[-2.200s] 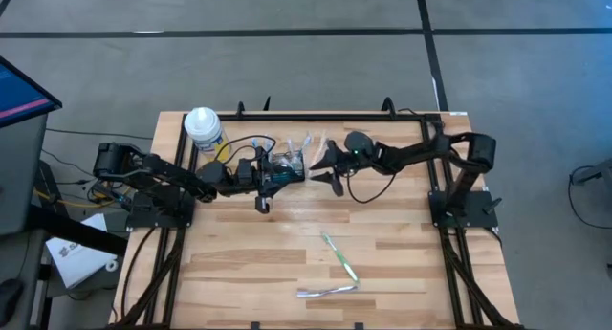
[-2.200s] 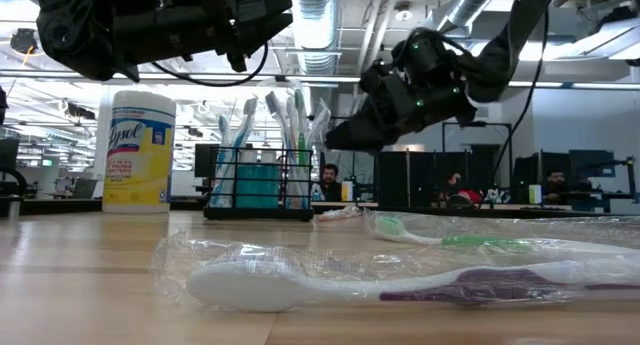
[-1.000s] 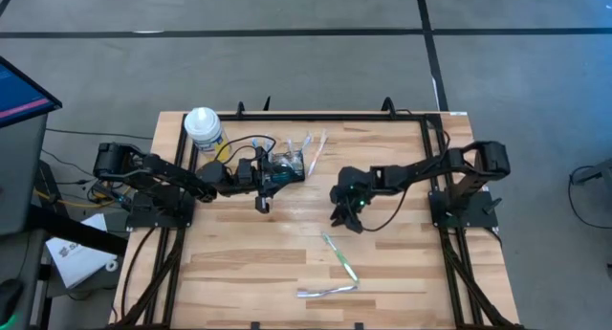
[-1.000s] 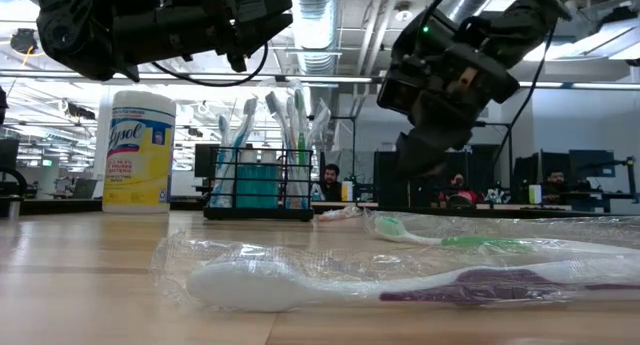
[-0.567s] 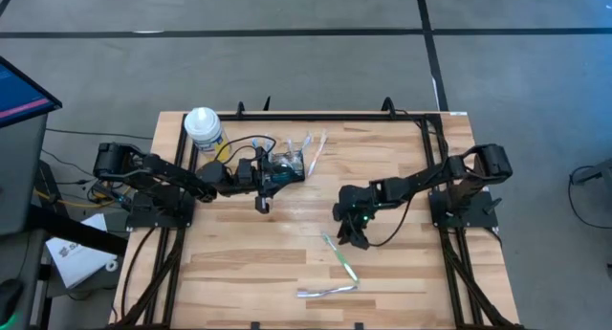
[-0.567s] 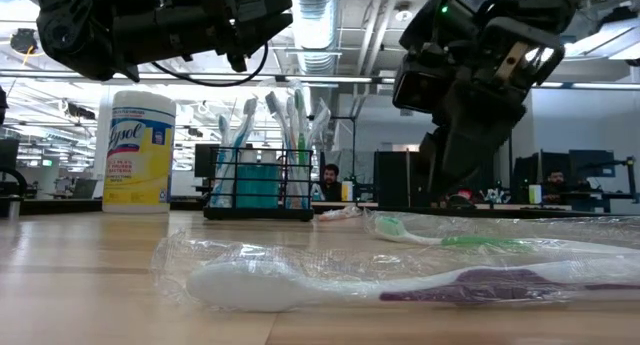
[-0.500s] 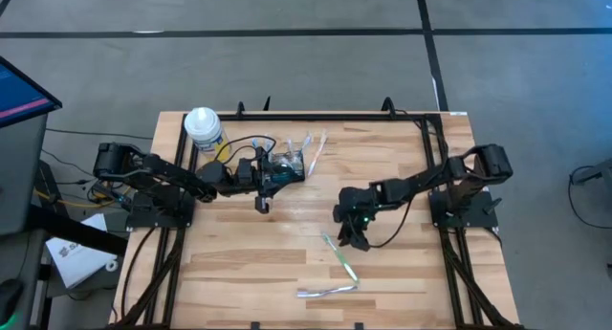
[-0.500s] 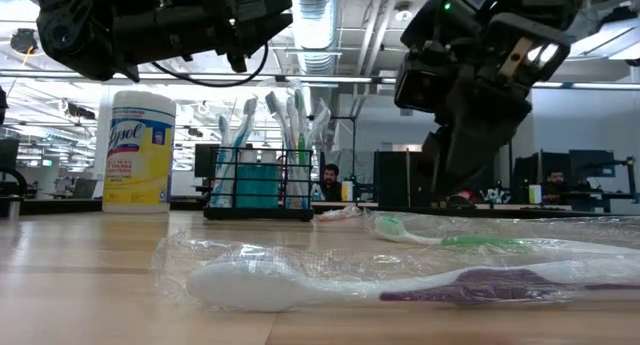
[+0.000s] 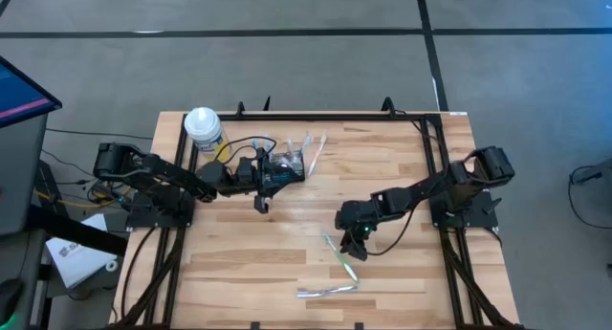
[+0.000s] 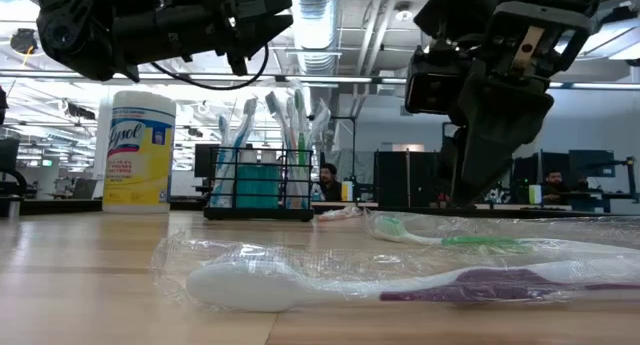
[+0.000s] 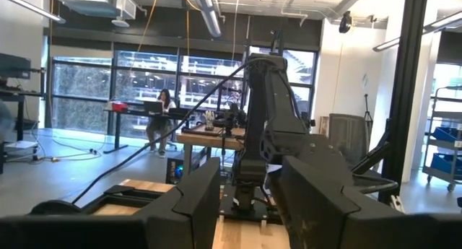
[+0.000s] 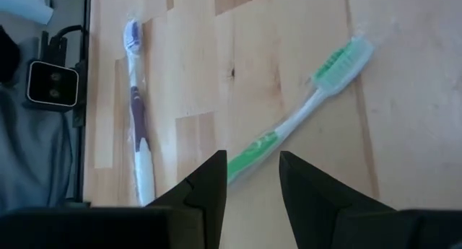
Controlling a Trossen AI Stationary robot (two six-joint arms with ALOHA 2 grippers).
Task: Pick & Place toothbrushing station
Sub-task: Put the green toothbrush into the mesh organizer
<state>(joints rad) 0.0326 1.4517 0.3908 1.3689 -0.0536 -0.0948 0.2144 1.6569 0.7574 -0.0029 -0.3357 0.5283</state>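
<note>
Black wire-mesh toothbrushing station (image 10: 258, 183) stands far-left on counter (image 9: 287, 263), beside "Lysol" canister (image 10: 138, 151). Right end effector (image 12: 249, 178), fingers parted, empty, over green toothbrush (image 12: 303, 112). Left end effector (image 11: 249, 198) parted, empty, above station.

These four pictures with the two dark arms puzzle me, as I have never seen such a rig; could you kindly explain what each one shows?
It is a two-armed table robot. One picture looks straight down, one looks level across the tabletop, and one comes from each wrist. The left gripper hangs by the black mesh caddy, which holds toothbrushes, near a yellow wipes canister. The right gripper, jaws open and empty, is above a wrapped green toothbrush; a wrapped purple toothbrush lies nearby.
</note>
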